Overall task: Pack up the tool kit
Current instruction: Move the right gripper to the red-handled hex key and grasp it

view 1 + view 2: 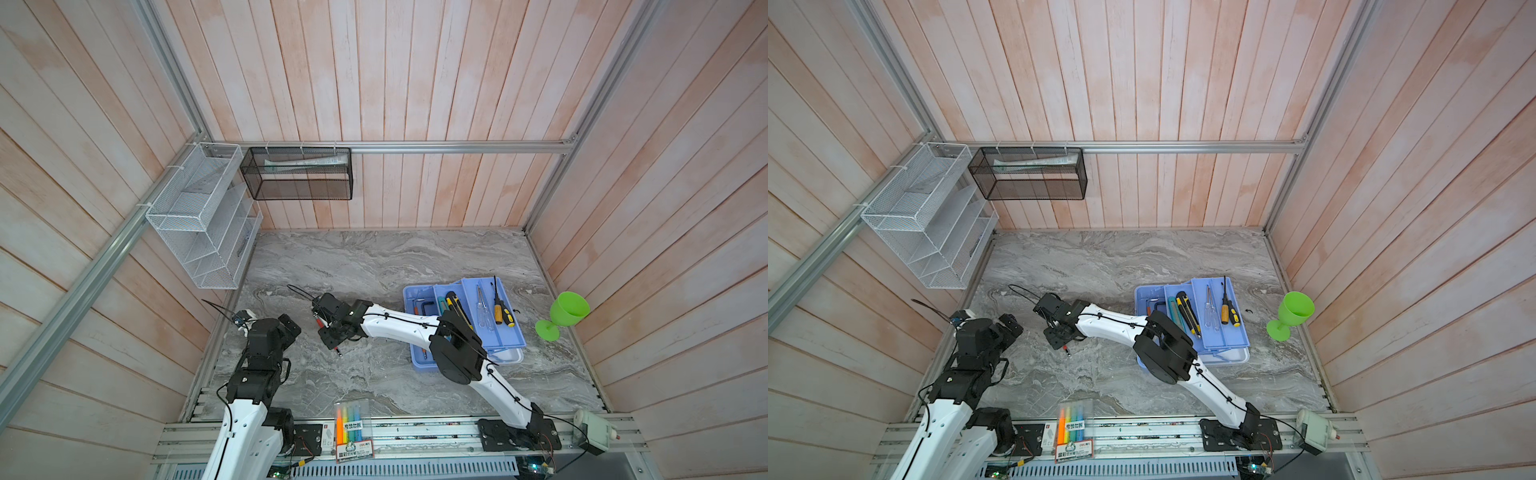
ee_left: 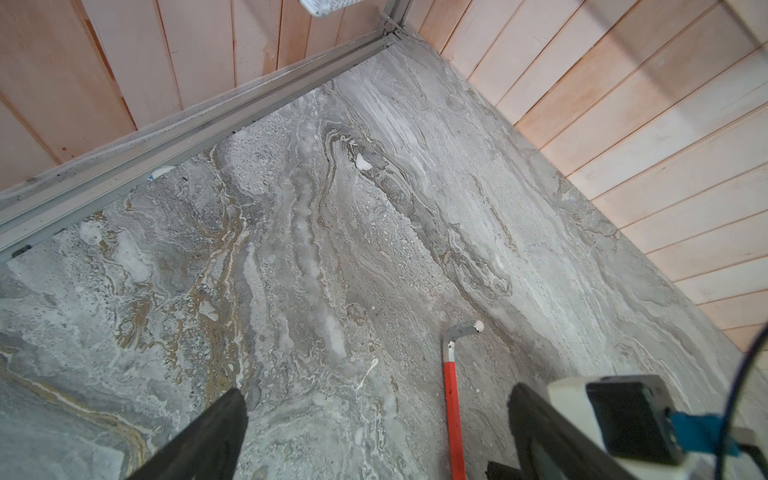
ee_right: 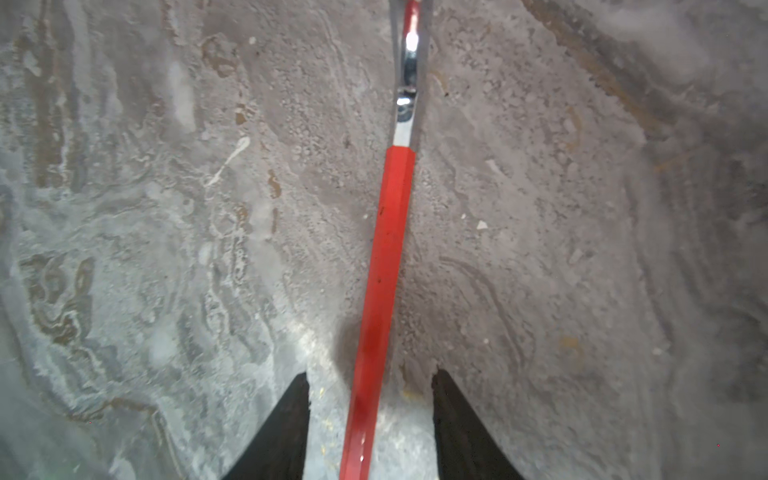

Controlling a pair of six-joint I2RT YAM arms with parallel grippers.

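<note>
Right wrist view shows the right gripper (image 3: 371,374) low over the marble table (image 3: 166,208), fingers apart on either side of a red-sleeved hex key (image 3: 386,270) lying flat, a gap each side. The left wrist view has the left gripper (image 2: 376,392) with fingers spread wide and empty. Farther off, in both top views, the tool kit's blue base (image 1: 411,293) sits on the table's right part, its tray (image 1: 505,336) resting across it with a knife (image 1: 455,305) and screwdrivers (image 1: 498,311); a green goblet (image 1: 567,309) is near it, and a black mesh basket (image 1: 297,174) hangs on the back wall.
</note>
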